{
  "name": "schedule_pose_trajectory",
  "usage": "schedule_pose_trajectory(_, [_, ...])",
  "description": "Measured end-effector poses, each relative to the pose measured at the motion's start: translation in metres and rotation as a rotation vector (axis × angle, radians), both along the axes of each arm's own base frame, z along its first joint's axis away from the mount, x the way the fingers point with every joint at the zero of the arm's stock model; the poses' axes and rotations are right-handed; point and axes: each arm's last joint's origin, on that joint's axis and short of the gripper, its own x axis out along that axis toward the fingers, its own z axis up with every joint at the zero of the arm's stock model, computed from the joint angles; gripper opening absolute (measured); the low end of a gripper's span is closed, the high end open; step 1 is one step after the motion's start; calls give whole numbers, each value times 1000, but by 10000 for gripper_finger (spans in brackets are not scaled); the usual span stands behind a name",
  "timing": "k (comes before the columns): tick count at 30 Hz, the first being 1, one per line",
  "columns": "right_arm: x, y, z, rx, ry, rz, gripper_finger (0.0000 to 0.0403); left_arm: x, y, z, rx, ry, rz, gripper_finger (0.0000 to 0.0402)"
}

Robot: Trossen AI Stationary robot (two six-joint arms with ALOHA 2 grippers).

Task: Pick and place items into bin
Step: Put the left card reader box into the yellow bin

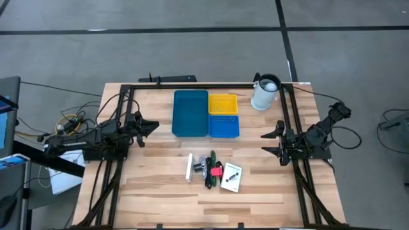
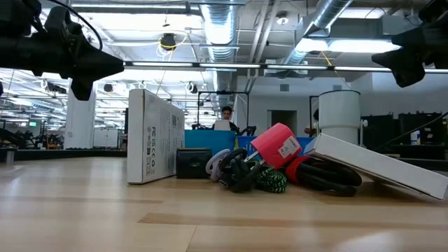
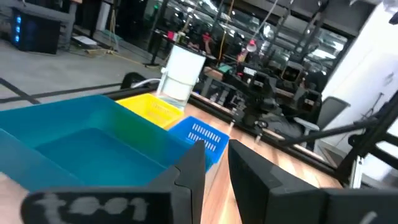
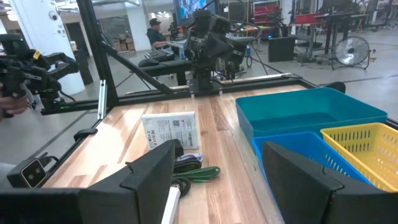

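The bin is three joined trays at the table's far middle: long teal [image 1: 190,112], yellow [image 1: 223,104] and bright blue [image 1: 223,126]. The items lie in a cluster nearer the front. They are a white box standing on edge, bundled black and green cables [image 1: 209,170], a red piece [image 1: 216,171], a small silver piece [image 1: 199,167] and a white printed flat box leaning on the pile [image 2: 378,164]. My left gripper [image 1: 151,128] is nearly shut and empty, left of the teal tray. My right gripper [image 1: 273,142] is open and empty, right of the blue tray.
A white cylindrical jug [image 1: 265,93] stands at the far right corner beside the yellow tray. A black frame [image 1: 204,84] runs along the table's far and side edges. Bare wood lies between the trays and the items, and in front of the items.
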Motion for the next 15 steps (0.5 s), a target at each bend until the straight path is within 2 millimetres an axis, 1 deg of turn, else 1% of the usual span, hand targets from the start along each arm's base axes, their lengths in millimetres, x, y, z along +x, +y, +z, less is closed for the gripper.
schedule_pose_trajectory(3, [0,0,0,0,0,0,235,-1,-1,10,-11,-115,-42,59])
schedule_pose_trajectory(9, [0,0,0,0,0,0,235,-11,-8,43,47,-469,-226,59])
schedule_pose_trajectory(12, [0,0,0,0,0,0,235,-17,-9,55,61,-609,-254,59])
schedule_pose_trajectory(15, [0,0,0,0,0,0,235,-19,-9,62,57,-695,-249,59])
